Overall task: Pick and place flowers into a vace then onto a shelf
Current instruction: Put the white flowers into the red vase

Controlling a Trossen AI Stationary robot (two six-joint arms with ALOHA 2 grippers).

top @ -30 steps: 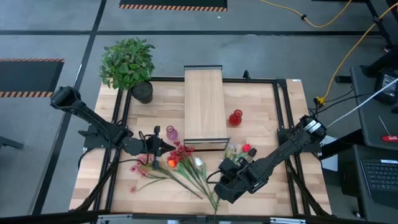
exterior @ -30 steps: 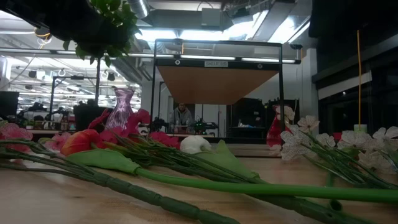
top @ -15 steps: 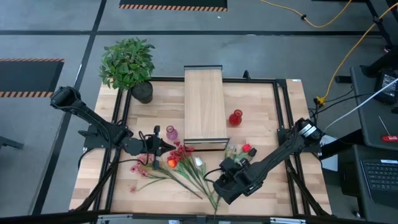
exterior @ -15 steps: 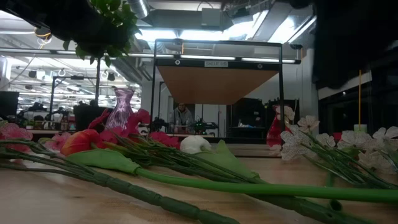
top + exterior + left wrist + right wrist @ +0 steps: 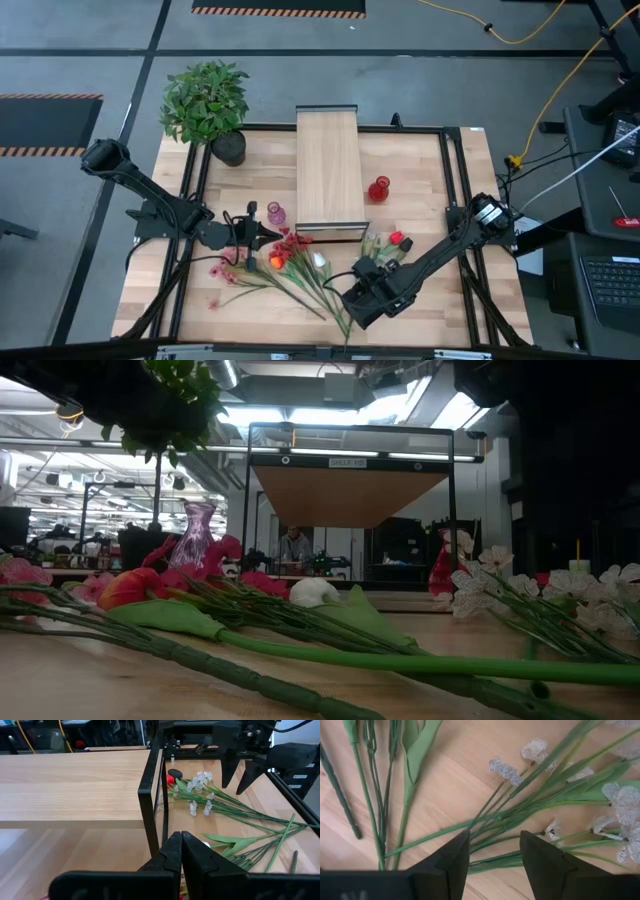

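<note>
Loose flowers lie on the wooden table: a red, orange and pink bunch (image 5: 288, 252), and a white-blossomed bunch (image 5: 373, 246) whose green stalks (image 5: 520, 817) fan out toward the near edge. My right gripper (image 5: 494, 851) points down, open, over these stalks, one finger on each side, clear of them; it also shows in the high view (image 5: 352, 296). My left gripper (image 5: 270, 237) hovers shut by the shelf's near end. A purple vase (image 5: 276, 213) and a red vase (image 5: 378, 188) stand beside the shelf (image 5: 328, 165).
A bushy potted plant (image 5: 206, 102) stands at the far left corner. A black frame (image 5: 447, 180) runs round the table, and the shelf's own leg stands at its corner just ahead of my left gripper. Bare wood lies along the near right.
My right gripper has sunk toward the white-blossomed stalks and shifted slightly toward the table's left. Its arm now fills more of the low view's right side. The flowers and vases lie as before.
</note>
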